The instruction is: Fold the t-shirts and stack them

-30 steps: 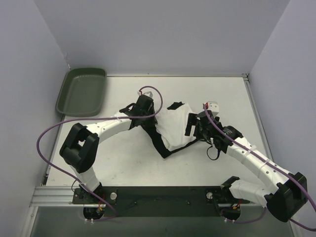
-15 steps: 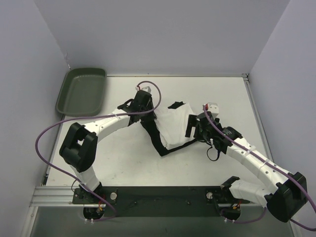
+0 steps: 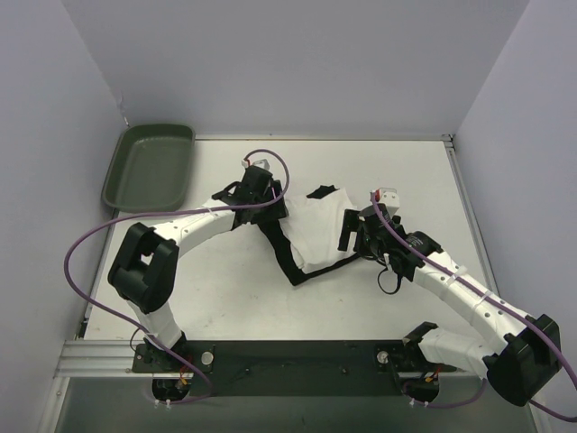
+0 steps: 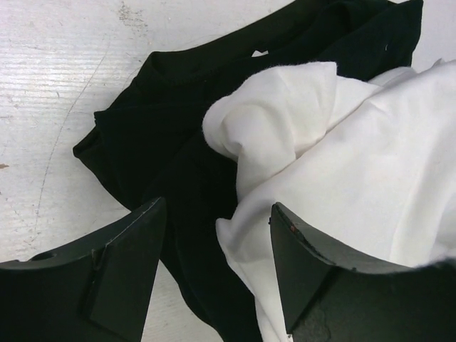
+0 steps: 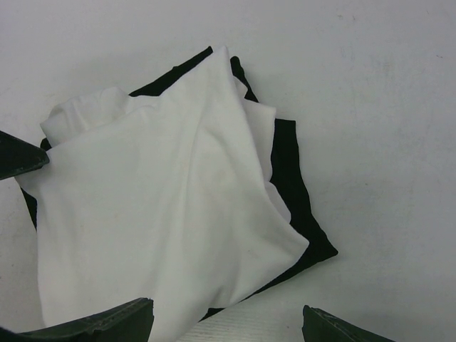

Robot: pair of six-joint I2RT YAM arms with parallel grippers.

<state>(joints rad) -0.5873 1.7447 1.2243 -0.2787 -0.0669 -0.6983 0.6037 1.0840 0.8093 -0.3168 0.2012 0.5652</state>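
The white t-shirt (image 3: 315, 233) lies crumpled on the black t-shirt (image 3: 285, 260) at the table's middle. In the left wrist view, a rolled white t-shirt (image 4: 356, 164) edge rests over the black t-shirt (image 4: 153, 135). My left gripper (image 3: 273, 212) hovers at the pile's left edge; the left gripper (image 4: 217, 214) is open, with cloth below the gap and nothing pinched. My right gripper (image 3: 348, 233) sits at the pile's right side; the right gripper (image 5: 224, 317) is open above the white t-shirt (image 5: 164, 206), whose corner overlaps the black t-shirt (image 5: 299, 214).
A dark green tray (image 3: 149, 167) leans at the table's far left corner. Grey walls close in the back and both sides. A purple cable loops from each arm. Bare white table (image 3: 225, 280) surrounds the pile.
My left gripper has gone from shut to open and let go of the cloth, shifting slightly toward the far side. The right arm has held still.
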